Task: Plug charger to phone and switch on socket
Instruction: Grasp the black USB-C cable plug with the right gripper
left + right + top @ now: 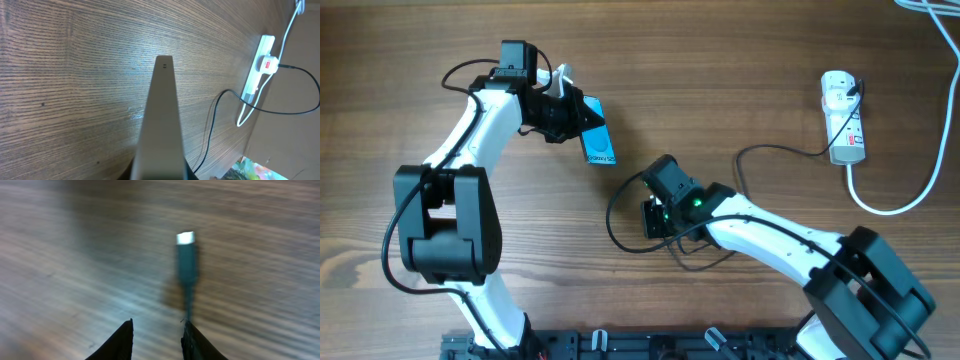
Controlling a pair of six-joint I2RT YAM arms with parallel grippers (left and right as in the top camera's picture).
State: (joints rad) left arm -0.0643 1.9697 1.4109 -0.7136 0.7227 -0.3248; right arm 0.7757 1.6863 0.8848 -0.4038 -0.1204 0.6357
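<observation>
My left gripper (572,115) is shut on the phone (599,142) and holds it tilted above the table at the back left. In the left wrist view the phone (160,115) shows edge-on, rising from between the fingers (160,176). The socket (843,115) lies at the back right and shows its red switch in the left wrist view (260,65). The charger cable (780,150) runs from it toward my right arm. My right gripper (655,215) is open (157,330). The charger's plug tip (186,255) lies just beyond its right finger, blurred.
The socket's thick white cord (920,190) curves off at the far right. Black cable loops (615,225) lie beside the right wrist. A table edge and colourful objects (255,170) show at the lower right of the left wrist view.
</observation>
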